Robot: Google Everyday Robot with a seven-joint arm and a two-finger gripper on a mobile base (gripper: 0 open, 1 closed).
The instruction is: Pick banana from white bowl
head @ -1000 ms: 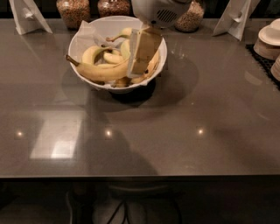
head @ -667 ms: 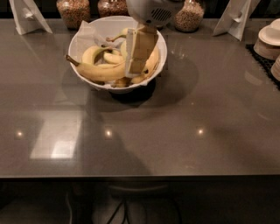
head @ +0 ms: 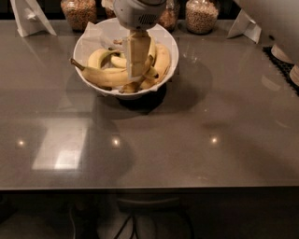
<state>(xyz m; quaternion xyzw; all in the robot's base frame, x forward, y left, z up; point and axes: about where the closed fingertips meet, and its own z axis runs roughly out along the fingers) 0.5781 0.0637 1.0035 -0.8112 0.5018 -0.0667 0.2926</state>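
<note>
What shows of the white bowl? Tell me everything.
The white bowl is large, round and deep with a thin rim, seemingly ceramic. It stands upright on the grey glossy table, near its far edge, in front of glass jars of grain. It holds several yellow bananas; the longest banana pokes its dark stem over the rim. The gripper is still above it, over the bananas.
</note>
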